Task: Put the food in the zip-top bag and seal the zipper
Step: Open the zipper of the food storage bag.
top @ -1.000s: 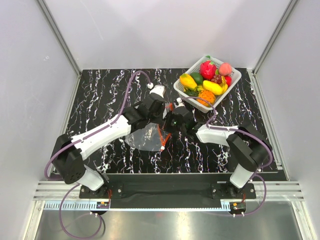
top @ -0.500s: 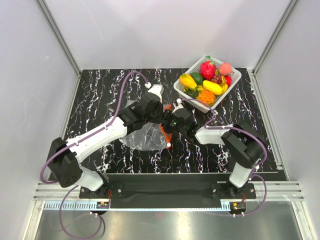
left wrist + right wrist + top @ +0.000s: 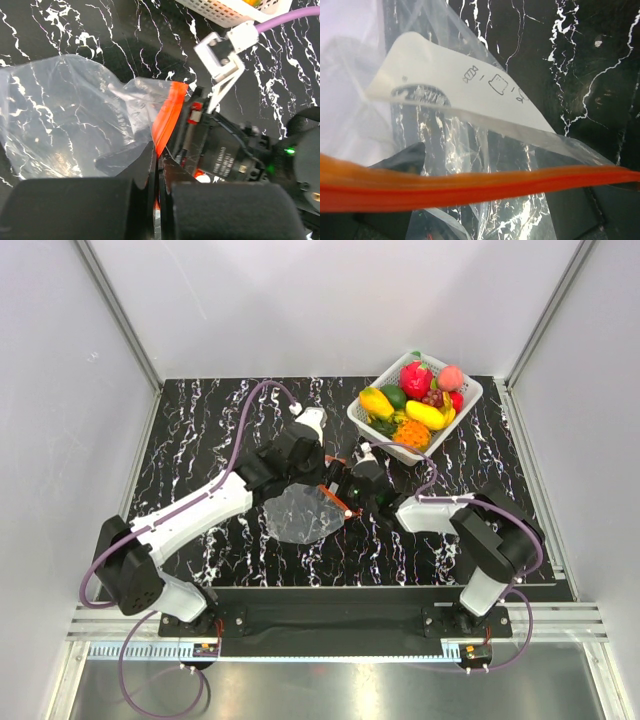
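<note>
- My left tool [image 3: 156, 170] is pressed together, pinching the zipper [image 3: 169, 112] edge of the zip-top bag [image 3: 300, 515]. The pouch lies just on the near side of that tool, over the tabletop [image 3: 200, 430].
- My right tool [image 3: 356, 490] is spread, and the red-orange strip crosses just in front of its fingers, unclamped.
- Nothing is loaded yet. The bag looks empty, and all the food [image 3: 415, 405] sits in the white basket [image 3: 470, 392] beyond the right tool.
- Left to do, as I judge it: open the mouth, fill the bag, seal it.
</note>
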`<state>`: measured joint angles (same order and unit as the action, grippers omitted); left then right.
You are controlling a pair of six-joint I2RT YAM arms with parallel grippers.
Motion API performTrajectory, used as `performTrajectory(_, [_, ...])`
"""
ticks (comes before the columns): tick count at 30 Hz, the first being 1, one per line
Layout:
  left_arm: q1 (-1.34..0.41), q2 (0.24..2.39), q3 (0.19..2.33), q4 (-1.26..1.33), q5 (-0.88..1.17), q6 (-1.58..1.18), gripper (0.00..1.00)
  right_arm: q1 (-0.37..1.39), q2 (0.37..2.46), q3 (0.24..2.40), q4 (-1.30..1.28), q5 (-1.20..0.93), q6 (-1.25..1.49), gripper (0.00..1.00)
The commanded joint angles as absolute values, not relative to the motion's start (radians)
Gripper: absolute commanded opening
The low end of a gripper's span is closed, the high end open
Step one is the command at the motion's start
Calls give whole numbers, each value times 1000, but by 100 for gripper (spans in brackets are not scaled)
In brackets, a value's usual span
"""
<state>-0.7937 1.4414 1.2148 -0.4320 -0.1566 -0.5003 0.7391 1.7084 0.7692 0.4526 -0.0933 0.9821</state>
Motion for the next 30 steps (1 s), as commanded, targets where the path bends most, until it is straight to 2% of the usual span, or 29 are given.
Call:
performTrajectory(1, [-788,1425,1275,-463,-149,-454,0,742,1635,756,474,-48,965,100])
performTrajectory(9, [-788,1451,1397,-607,-186,-397,0,742,1631,841,227,64,954,100])
performTrajectory(17, [-788,1457,1342,-560,-236,-351,0,742,1550,825,270,46,933,98])
performTrajectory(22, [-788,1483,1315,-532,-296,-327,0,741,1494,802,285,69,946,93])
performTrajectory(26, [-778,1511,1307,-516,-299,-325,0,733,1450,776,311,71,966,79])
performTrajectory(27, [-770,1517,1301,-512,-296,-325,0,733,1442,779,305,71,966,71])
performTrajectory(30, [-762,1525,1290,-491,-290,-325,0,732,1411,798,266,77,956,69])
